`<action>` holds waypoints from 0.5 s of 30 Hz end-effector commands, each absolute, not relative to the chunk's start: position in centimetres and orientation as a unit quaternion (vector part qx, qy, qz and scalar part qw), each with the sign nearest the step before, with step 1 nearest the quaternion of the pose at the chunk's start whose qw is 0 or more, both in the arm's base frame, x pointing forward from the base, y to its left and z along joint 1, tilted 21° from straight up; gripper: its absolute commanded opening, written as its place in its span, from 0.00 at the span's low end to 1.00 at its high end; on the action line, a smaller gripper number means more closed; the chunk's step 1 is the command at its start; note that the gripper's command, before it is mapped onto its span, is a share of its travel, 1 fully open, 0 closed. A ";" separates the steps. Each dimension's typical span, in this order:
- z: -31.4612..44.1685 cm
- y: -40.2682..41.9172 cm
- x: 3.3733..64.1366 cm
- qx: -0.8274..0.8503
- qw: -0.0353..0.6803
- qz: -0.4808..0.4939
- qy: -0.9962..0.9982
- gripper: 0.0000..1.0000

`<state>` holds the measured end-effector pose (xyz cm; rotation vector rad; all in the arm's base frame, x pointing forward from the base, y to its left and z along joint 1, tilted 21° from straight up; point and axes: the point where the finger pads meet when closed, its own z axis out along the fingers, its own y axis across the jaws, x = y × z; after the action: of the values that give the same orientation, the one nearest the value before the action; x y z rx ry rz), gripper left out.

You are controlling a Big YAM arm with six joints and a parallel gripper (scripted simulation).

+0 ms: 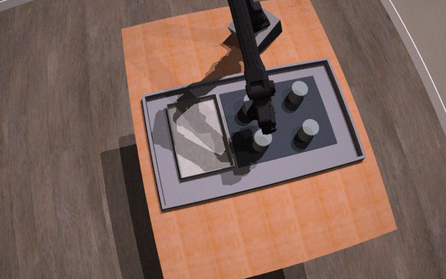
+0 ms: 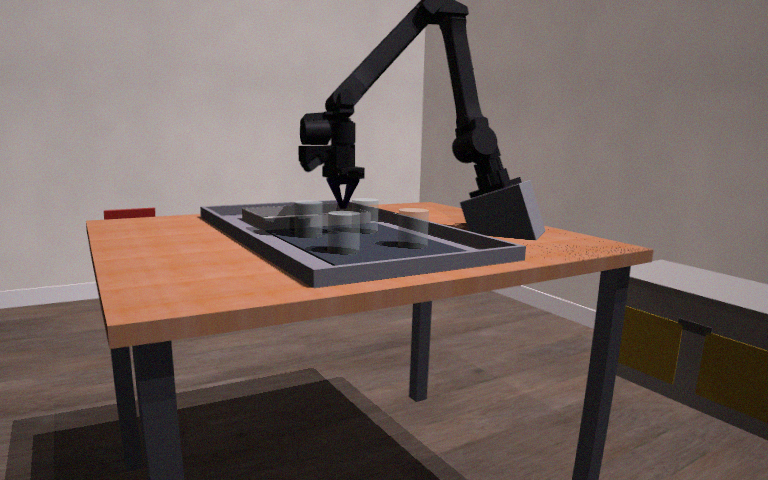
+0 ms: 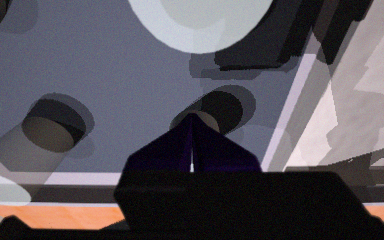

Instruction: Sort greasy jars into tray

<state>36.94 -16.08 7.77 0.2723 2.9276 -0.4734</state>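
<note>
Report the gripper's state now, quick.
Black parallel gripper: closed, fingertips pinched to a point, holding nothing; it hangs just above the glass jars on the dark drying mat.

Orange wooden table point(image 1: 269, 223) bearing rimmed grey steel top point(image 1: 210, 192) (and arm's base point(image 2: 523, 217)).

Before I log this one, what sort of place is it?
Probably a bare test room: a wooden table carrying a grey rimmed surface, plain walls, wood floor, and a low cabinet beside it.

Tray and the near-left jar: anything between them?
Only the mat's edge and a strip of steel top, both in shadow, separate tray and jar. Top view shows it.
</note>
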 end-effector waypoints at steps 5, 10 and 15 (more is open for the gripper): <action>8.1 -16.4 37.0 0.090 0.089 -0.160 0.979 0.00; 8.1 -16.4 37.0 0.090 0.089 -0.160 0.979 0.00; 8.1 -16.4 36.9 0.090 0.089 -0.160 0.979 0.00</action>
<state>36.90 -16.10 7.72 0.2698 2.9283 -0.4737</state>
